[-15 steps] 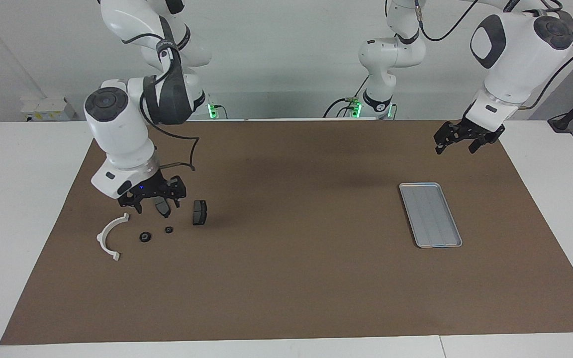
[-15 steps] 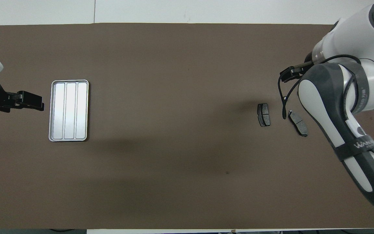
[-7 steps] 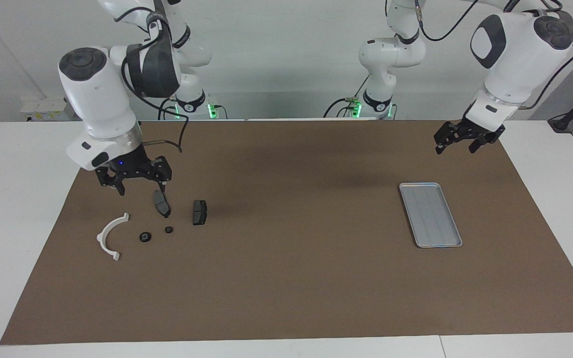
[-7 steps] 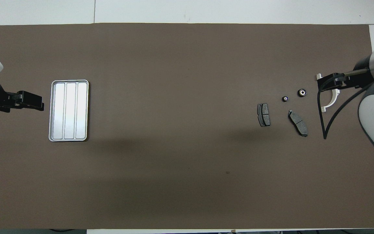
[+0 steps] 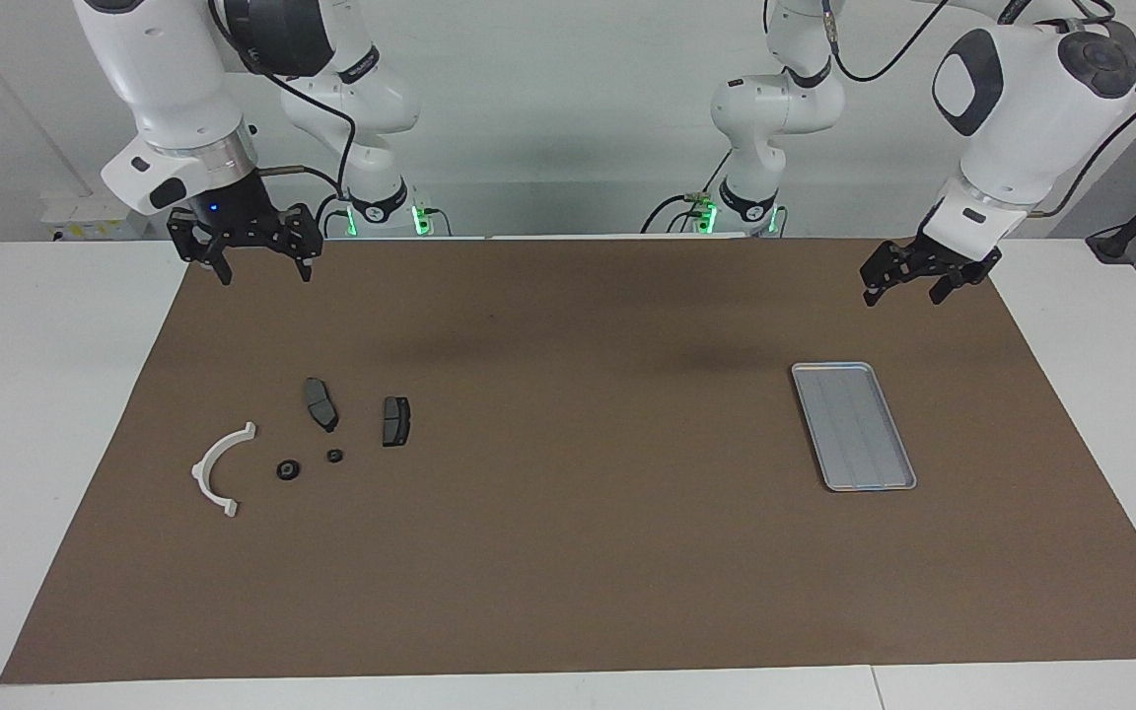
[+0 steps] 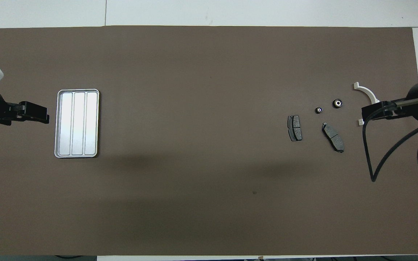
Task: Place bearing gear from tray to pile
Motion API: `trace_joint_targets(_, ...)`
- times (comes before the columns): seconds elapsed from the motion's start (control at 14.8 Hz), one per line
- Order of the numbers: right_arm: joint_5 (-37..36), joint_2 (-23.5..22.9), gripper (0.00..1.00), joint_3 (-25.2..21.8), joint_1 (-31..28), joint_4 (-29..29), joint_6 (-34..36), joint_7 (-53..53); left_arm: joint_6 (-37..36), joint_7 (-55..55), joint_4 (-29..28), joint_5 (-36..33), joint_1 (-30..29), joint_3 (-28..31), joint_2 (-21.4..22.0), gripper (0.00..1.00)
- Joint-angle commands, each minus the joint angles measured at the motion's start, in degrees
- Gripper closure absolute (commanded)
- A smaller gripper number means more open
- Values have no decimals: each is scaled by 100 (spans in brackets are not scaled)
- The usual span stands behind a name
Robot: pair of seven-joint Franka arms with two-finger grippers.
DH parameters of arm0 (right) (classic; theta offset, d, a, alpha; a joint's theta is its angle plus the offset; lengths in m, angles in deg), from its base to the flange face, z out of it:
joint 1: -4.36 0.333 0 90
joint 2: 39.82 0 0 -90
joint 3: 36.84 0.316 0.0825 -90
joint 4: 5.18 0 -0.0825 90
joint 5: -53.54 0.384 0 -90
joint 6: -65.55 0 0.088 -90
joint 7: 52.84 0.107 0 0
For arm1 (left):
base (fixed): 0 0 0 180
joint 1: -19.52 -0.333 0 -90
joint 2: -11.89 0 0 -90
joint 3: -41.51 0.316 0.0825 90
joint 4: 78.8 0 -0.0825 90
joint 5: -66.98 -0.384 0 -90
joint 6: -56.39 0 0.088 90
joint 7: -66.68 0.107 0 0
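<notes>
A: Where are the bearing gears?

B: Two small round dark ones lie on the brown mat (image 5: 568,552) at the right arm's end of the worktop (image 5: 26,414). The larger bearing gear (image 5: 288,469) sits beside the smaller bearing gear (image 5: 334,455), a little apart and not touching.

A: And the pile around them?

B: The white half-ring (image 5: 219,467) lies just beside the larger one, toward the end of the worktop. Two dark brake pads lie nearer to the robots than the gears: the angled pad (image 5: 320,403) and the upright pad (image 5: 395,420), side by side with a gap between them. None of the five pieces touches another.

A: The tray?

B: The tray (image 5: 854,426) lies flat at the left arm's end, well apart from the pile. Only its ridges show inside it.

A: The claws?

B: The right claw (image 5: 255,258) hangs in the air over the half-ring's end of the mat, well clear of the pile, fingers spread and gripping nothing. In the overhead view it partly covers the half-ring (image 6: 367,93), but the facing view shows it raised well above the mat. The left claw (image 5: 908,279) waits over the mat's end near the tray, also released and holding nothing.
</notes>
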State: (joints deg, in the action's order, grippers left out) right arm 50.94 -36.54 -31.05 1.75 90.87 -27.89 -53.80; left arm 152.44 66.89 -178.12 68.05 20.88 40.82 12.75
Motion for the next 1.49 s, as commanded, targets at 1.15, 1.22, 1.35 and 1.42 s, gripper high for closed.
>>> trace_joint_targets(1.15, 136, 112, 0, -34, -73, 45, 177, 245, 2, 40, 97, -115, 84, 51, -16, 0)
trace_joint_targets(1.22, 145, 112, 0, -34, -73, 80, 177, 236, -16, 40, 97, -115, 84, 51, -16, 0)
trace_joint_targets(1.35, 345, 112, 0, -34, -73, 80, 195, 324, -59, 40, 97, -115, 75, 60, -7, 0)
trace_joint_targets(1.42, 556, 112, 0, -43, -99, 80, 195, 411, -68, 40, 97, -115, 84, 60, 2, 0)
